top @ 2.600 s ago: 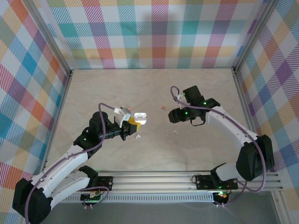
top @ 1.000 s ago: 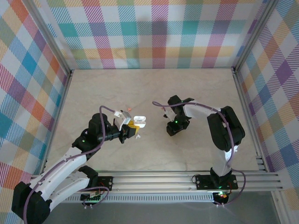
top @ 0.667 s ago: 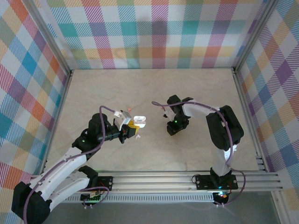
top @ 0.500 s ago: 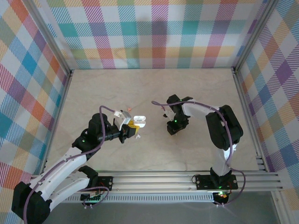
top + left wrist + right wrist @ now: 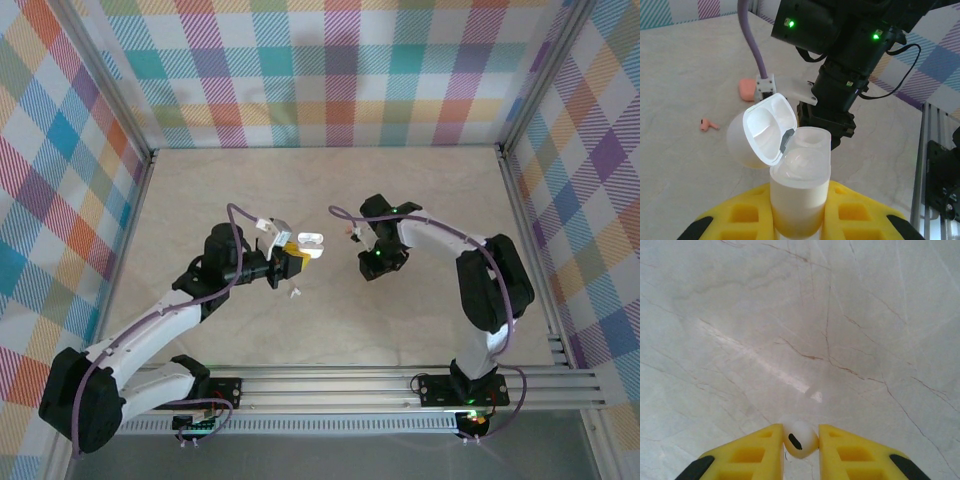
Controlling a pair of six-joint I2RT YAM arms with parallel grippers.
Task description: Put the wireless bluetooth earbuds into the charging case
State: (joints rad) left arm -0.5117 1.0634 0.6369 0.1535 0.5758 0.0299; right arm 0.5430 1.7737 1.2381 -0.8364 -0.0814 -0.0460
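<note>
The white charging case [image 5: 800, 172] stands upright between my left gripper's [image 5: 800, 217] yellow fingers, lid [image 5: 769, 127] flipped open and both sockets showing. From above, the case [image 5: 312, 243] is held left of centre by the left gripper [image 5: 288, 262]. My right gripper [image 5: 801, 441] is shut on a white earbud [image 5: 800, 439], just above the marble table [image 5: 805, 315]. The right gripper [image 5: 374, 263] hangs a short way right of the case. A second white earbud [image 5: 296, 293] lies on the table below the case. A pinkish-orange earbud [image 5: 708, 124] lies further back.
A small pinkish-orange piece [image 5: 747, 89] sits beside the right arm's cable connector [image 5: 765, 85]. The right arm's black wrist [image 5: 840, 100] stands close behind the open case. Checked walls [image 5: 330, 70] enclose the table, with an aluminium rail [image 5: 400, 385] along the front.
My right gripper has closed on the white earbud and its arm has shifted. My left arm has carried the open case up and to the right, nearer the right gripper.
</note>
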